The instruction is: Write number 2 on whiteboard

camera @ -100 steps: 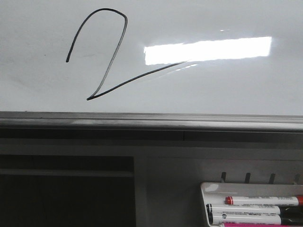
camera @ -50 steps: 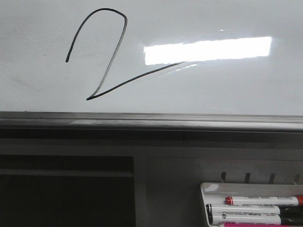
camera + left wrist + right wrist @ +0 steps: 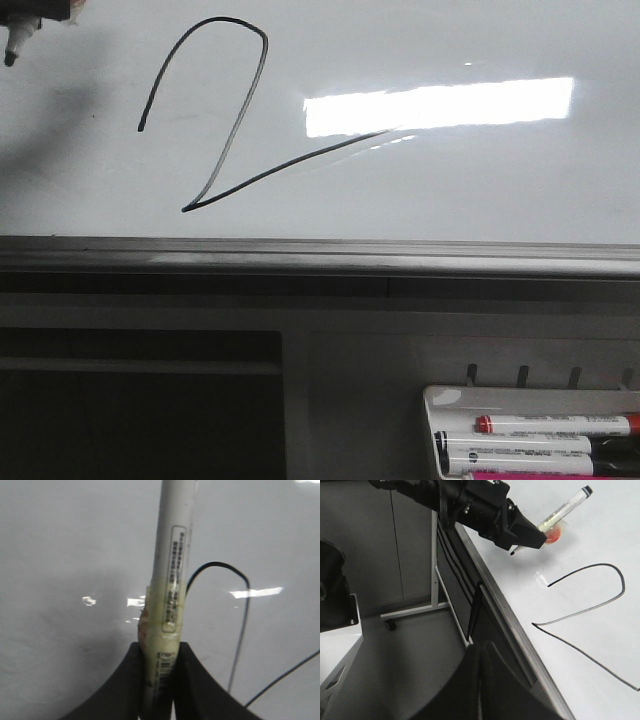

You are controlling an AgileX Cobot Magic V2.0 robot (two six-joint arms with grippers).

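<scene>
The number 2 (image 3: 236,128) is drawn in thin black line on the whiteboard (image 3: 480,190), with its arch at upper left and its tail running right into the glare. My left gripper (image 3: 159,680) is shut on a white marker (image 3: 172,580). The marker's tip (image 3: 10,52) shows at the front view's top left corner, left of the 2's start. In the right wrist view the left gripper (image 3: 520,530) holds the marker (image 3: 565,507) over the board, beside the 2 (image 3: 580,612). My right gripper (image 3: 480,680) is shut and empty, below the board's rail.
A grey metal rail (image 3: 320,255) runs along the board's bottom edge. A small white tray (image 3: 432,400) with several markers hangs at the lower right. A dark frame and stand legs (image 3: 410,611) are under the board.
The marker tip and a dark bit of the left gripper have come into the front view's top left corner, with a shadow on the board. The 2 is unchanged.
</scene>
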